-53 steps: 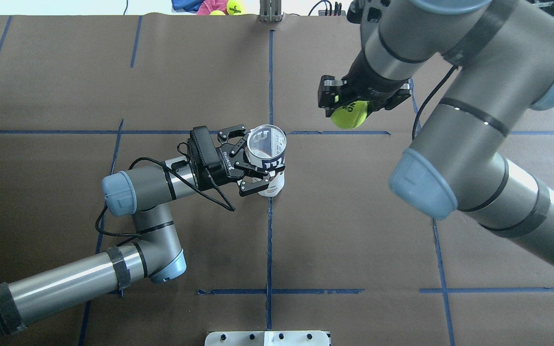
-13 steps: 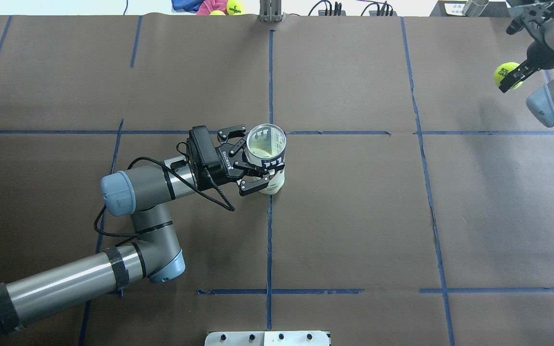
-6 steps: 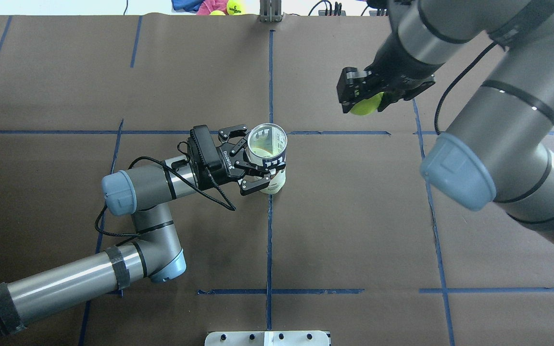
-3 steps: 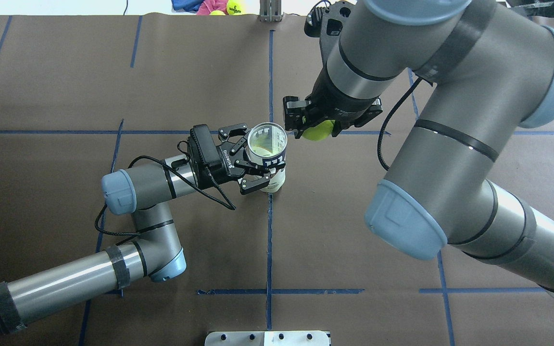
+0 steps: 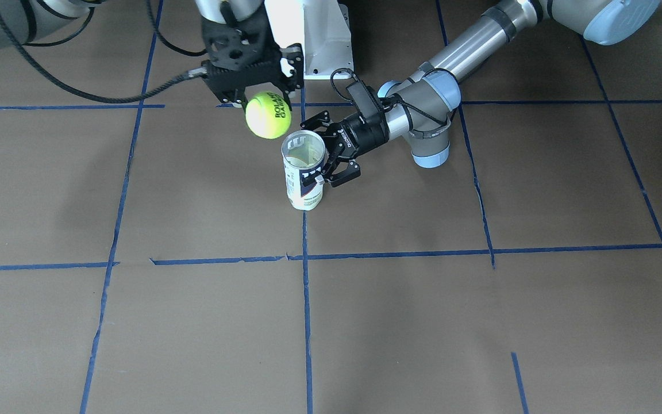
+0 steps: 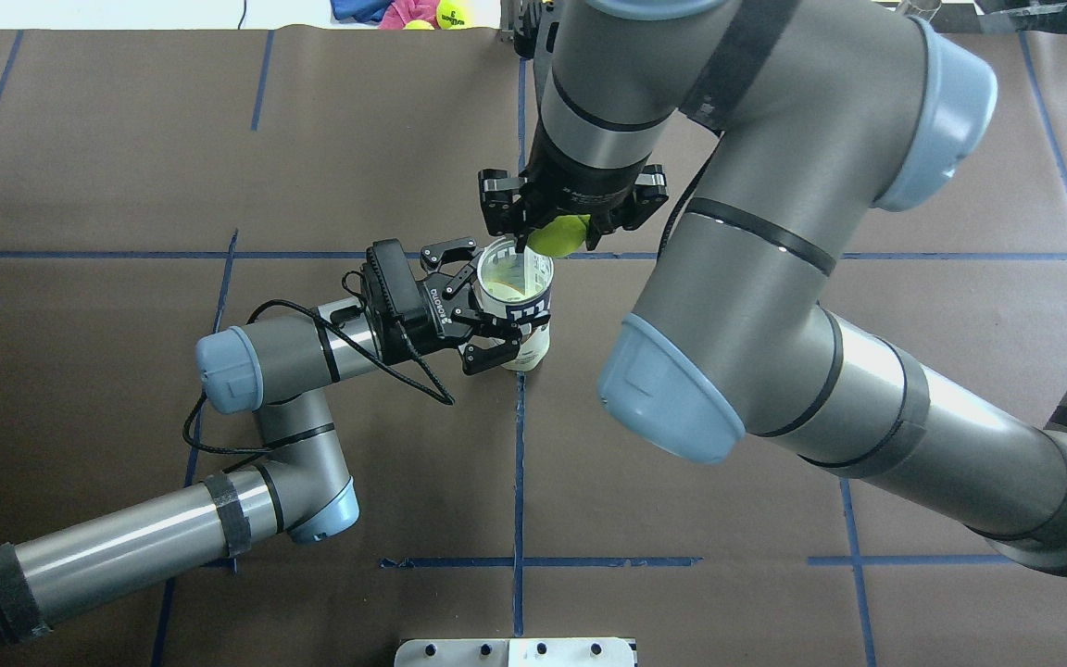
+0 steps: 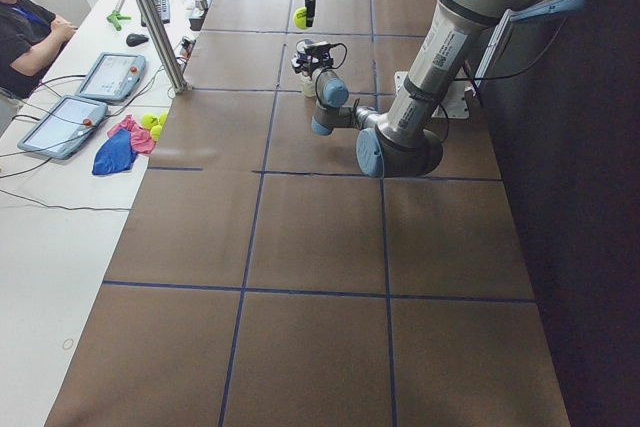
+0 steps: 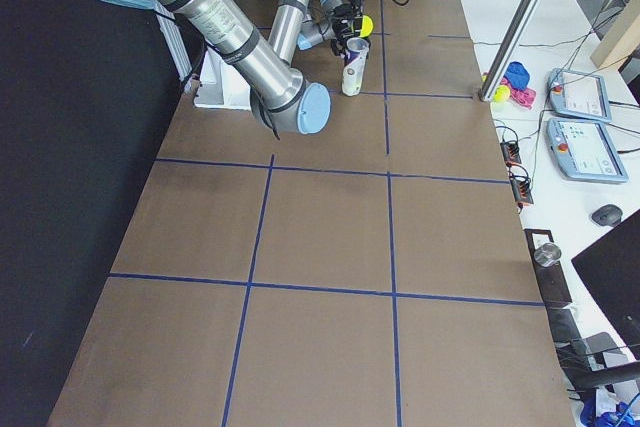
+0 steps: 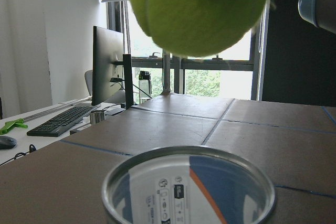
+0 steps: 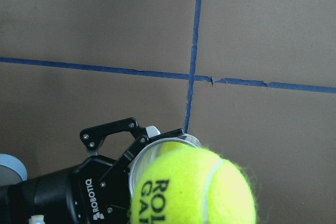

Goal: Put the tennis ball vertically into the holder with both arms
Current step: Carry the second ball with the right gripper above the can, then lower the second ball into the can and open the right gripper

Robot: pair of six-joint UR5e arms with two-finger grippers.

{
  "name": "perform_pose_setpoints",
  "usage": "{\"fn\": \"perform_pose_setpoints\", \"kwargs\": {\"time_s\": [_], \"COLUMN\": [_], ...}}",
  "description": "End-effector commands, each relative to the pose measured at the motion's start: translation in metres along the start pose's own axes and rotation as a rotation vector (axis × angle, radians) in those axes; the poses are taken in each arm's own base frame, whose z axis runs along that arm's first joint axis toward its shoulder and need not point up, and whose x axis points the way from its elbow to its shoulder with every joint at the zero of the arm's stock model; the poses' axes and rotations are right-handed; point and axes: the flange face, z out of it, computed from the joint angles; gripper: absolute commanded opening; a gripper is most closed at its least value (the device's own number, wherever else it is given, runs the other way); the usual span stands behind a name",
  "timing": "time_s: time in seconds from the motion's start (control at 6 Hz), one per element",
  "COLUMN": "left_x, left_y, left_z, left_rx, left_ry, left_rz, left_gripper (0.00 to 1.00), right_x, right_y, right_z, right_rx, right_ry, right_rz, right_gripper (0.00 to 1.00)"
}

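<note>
Ball (image 5: 268,117) hangs clamped in right hand (image 5: 265,103) just above holder (image 5: 303,192); left hand (image 5: 323,154) clamps holder.

Yellow tennis ball (image 5: 268,115) in right tool (image 5: 266,106) near holder (image 5: 304,185)

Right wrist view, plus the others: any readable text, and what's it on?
"ROBOTIQ": body of the left tool.
"ROL" over "GA", cut off: tennis ball.
"W" logo: holder label.
Holder's fine print, left wrist view: too small to read.
</note>
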Motion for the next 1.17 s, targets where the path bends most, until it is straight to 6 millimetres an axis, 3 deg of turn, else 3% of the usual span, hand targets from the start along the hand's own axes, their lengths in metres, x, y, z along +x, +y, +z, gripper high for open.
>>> {"fn": "perform_pose_setpoints", "kwargs": {"time_s": [0.0, 0.17, 0.33, 0.5, 1.0], "left_x": [0.001, 0.0, 0.0, 0.0, 0.0], "left_y": [0.0, 0.002, 0.002, 0.002, 0.002], "left_z": [0.0, 0.0, 0.0, 0.0, 0.0], "left_rx": [-0.002, -0.003, -0.003, -0.003, -0.003], "left_ry": [0.001, 0.0, 0.0, 0.0, 0.0], "left_rz": [-0.002, -0.002, -0.002, -0.002, -0.002], "left_gripper": [0.8, 0.81, 0.81, 0.81, 0.81], "right_x": [-0.011, -0.015, -0.017, -0.019, -0.019], "right_y": [0.007, 0.012, 0.015, 0.016, 0.017], "right_z": [0.016, 0.019, 0.023, 0.022, 0.021], "right_rx": [0.0, -0.006, 0.004, 0.012, 0.01], "right_ry": [0.027, 0.025, 0.037, 0.039, 0.033], "right_rz": [-0.011, -0.018, -0.025, -0.029, -0.04], "right_gripper": [0.22, 0.28, 0.84, 0.98, 0.99]}}
